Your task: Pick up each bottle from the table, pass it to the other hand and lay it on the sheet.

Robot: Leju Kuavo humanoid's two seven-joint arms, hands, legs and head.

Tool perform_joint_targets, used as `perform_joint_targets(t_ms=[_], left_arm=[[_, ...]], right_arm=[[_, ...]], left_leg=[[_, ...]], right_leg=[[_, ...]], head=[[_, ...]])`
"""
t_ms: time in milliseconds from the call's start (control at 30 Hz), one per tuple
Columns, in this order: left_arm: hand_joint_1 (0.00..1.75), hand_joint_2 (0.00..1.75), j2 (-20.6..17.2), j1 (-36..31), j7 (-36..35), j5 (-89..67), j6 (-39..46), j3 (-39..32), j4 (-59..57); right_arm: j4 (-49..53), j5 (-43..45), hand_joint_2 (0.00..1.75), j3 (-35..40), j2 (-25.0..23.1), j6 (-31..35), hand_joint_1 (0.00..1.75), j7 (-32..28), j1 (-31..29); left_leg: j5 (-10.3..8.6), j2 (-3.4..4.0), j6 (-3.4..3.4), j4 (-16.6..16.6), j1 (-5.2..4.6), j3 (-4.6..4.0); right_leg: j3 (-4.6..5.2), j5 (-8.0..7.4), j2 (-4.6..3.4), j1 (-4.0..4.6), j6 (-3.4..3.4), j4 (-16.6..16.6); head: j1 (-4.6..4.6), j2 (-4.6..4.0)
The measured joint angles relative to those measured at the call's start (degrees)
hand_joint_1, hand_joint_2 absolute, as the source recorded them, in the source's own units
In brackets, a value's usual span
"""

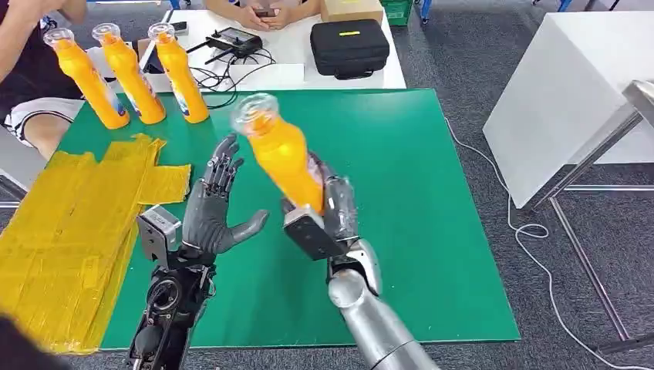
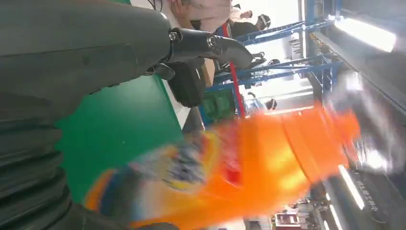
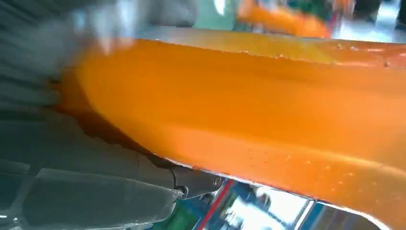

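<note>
While your right robot hand (image 1: 328, 208) grips the orange bottle (image 1: 284, 154) low down, tilted above the green desk (image 1: 416, 200), bring its body fully into the open, empty left robot hand (image 1: 216, 212) before releasing toward the yellow sheet (image 1: 69, 231)

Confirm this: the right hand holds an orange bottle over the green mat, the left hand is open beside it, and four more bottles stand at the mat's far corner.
Not four: the head view shows three bottles standing there. The rest holds: the right hand grips the orange bottle over the green mat, with the left hand open beside it.
</note>
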State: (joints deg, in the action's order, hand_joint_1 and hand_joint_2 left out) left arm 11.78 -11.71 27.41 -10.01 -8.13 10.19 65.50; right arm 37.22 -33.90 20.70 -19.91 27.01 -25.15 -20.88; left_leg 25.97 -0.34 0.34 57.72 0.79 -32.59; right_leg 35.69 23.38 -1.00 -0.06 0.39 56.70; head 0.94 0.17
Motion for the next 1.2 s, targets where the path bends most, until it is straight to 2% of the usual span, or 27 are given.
perform_joint_targets(t_ms=[100, 300, 500, 767, 800, 833, 867, 1200], left_arm=[[0.00, 1.75, 0.00, -0.39, 0.13, 0.44, -0.09, 0.13, -0.50], [0.00, 1.75, 0.00, -0.43, 0.15, 0.48, -0.13, 0.15, -0.55], [0.00, 1.75, -0.46, -0.66, 0.83, 1.77, -0.09, -0.41, -1.81], [0.00, 1.75, -0.89, 0.19, 1.86, 2.84, -0.17, -1.05, -2.75], [0.51, 1.75, -0.92, 0.35, 1.92, 2.88, -0.17, -1.07, -2.78], [1.69, 1.75, -0.98, 0.45, 1.97, 2.91, -0.17, -1.09, -2.84], [1.75, 1.75, -1.03, 0.53, 2.01, 3.04, -0.15, -1.14, -2.91], [1.75, 1.75, -1.01, 2.66, 3.93, 10.66, 1.51, -2.14, -1.05]], right_arm=[[-1.85, -2.62, 1.75, 4.33, -0.46, -0.48, 1.75, 2.20, -0.67], [-2.01, -2.73, 1.75, 4.79, -0.48, -0.46, 1.75, 2.47, -0.76], [-4.50, -5.13, 1.75, 12.62, -0.83, 0.83, 1.75, 5.79, -1.95], [-5.64, -5.72, 1.75, 15.84, -0.81, 1.97, 1.75, 6.84, -2.11], [-5.77, -5.70, 1.75, 15.97, -0.79, 1.97, 1.75, 6.84, -2.11], [-5.92, -5.70, 1.75, 16.15, -0.76, 1.97, 1.75, 6.84, -2.11], [-6.05, -5.59, 1.75, 16.32, -0.76, 1.97, 1.75, 6.84, -2.11], [-7.03, -2.97, 1.75, 19.51, -0.81, 1.93, 1.75, 6.49, -2.95]], left_leg=[[-0.01, 0.00, 0.00, 0.00, 0.00, -0.01], [-0.01, 0.01, 0.00, 0.00, 0.00, -0.01], [-0.01, 0.01, 0.00, 0.00, -0.02, -0.02], [0.00, 0.02, 0.00, 0.00, -0.01, -0.03], [0.00, 0.02, 0.00, 0.00, -0.01, -0.02], [0.00, 0.02, 0.00, 0.00, -0.01, -0.03], [0.00, 0.02, 0.00, 0.00, -0.01, -0.03], [0.00, 0.03, 0.00, 0.00, -0.01, -0.05]], right_leg=[[0.01, 0.00, 0.00, 0.00, 0.00, 0.00], [0.01, 0.00, 0.00, 0.00, 0.00, 0.00], [0.02, 0.00, 0.01, -0.02, 0.00, 0.00], [0.05, 0.00, -0.01, -0.01, 0.00, 0.00], [0.05, 0.00, 0.00, -0.01, 0.00, 0.00], [0.05, 0.00, 0.00, -0.01, 0.00, 0.00], [0.05, 0.00, 0.00, -0.01, 0.00, 0.00], [0.07, 0.00, -0.01, -0.01, 0.00, 0.00]], head=[[-0.02, 0.00], [-0.02, 0.00], [-0.02, 0.00], [0.00, 0.00], [-0.02, 0.00], [-0.02, 0.00], [-0.02, 0.00], [-0.02, 0.00]])
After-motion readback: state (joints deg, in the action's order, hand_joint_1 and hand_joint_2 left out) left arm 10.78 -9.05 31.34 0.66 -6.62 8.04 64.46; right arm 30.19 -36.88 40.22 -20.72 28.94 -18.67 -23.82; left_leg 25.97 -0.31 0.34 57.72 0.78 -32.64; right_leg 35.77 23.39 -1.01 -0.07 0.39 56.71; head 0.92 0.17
